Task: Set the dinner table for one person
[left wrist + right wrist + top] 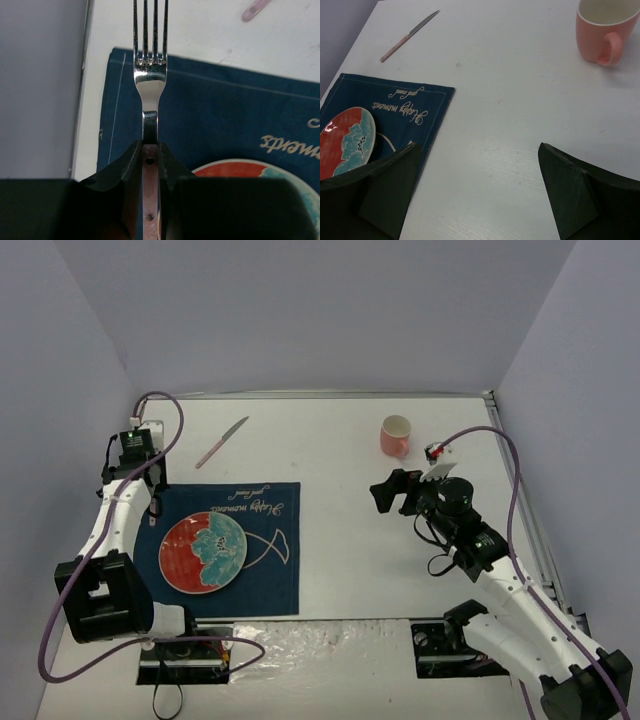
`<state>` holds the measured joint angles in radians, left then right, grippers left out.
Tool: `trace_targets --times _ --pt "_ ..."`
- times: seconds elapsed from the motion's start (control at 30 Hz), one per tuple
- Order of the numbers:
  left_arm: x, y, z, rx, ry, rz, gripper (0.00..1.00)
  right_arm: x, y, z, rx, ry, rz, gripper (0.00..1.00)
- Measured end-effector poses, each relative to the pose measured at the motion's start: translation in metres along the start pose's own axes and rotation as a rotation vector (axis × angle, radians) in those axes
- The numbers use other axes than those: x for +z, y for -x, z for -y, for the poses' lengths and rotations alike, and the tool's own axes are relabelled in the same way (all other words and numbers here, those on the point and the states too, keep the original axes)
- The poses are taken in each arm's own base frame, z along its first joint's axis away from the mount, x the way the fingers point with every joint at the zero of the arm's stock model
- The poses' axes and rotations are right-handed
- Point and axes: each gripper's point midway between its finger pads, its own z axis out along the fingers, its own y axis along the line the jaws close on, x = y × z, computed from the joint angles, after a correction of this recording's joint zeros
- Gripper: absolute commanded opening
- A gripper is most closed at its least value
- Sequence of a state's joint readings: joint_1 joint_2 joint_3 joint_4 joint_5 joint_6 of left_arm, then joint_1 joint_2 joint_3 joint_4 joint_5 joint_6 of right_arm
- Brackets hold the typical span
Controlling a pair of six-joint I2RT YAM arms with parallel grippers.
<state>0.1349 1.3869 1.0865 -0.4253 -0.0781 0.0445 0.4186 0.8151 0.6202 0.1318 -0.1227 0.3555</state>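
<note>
The white dinner table (345, 540) holds a navy placemat (270, 540) with a red and teal plate (203, 552) on it. My left gripper (151, 498) is over the placemat's far left corner. It is shut on a fork (150, 82) by its pink handle, the tines pointing past the placemat's edge (225, 110). The plate's rim (250, 172) shows just to the right of the jaws. My right gripper (395, 492) is open and empty above bare table (510, 125), right of the placemat (410, 110).
A pink-handled knife (222, 442) lies at the back left of the table; it also shows in the right wrist view (409, 35). A pink mug (396, 435) stands at the back right, also in the right wrist view (602, 30). Grey walls enclose the table.
</note>
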Motion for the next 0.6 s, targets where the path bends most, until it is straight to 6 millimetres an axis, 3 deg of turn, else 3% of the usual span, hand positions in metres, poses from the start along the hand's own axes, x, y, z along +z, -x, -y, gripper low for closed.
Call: trace_targets --times 0.07,0.23,0.6 --pt "-0.004 -0.016 -0.017 -0.018 0.034 -0.024 0.0 -0.002 -0.001 -0.01 -0.014 0.03 0.0 0.99" --pt "-0.012 -0.046 -0.03 -0.02 0.054 -0.062 0.0 -0.01 -0.007 -0.029 -0.047 0.09 0.001 0.99" --pt "-0.029 -0.078 -0.056 0.038 0.092 -0.145 0.0 -0.028 -0.001 -0.051 -0.09 0.16 0.053 1.0"
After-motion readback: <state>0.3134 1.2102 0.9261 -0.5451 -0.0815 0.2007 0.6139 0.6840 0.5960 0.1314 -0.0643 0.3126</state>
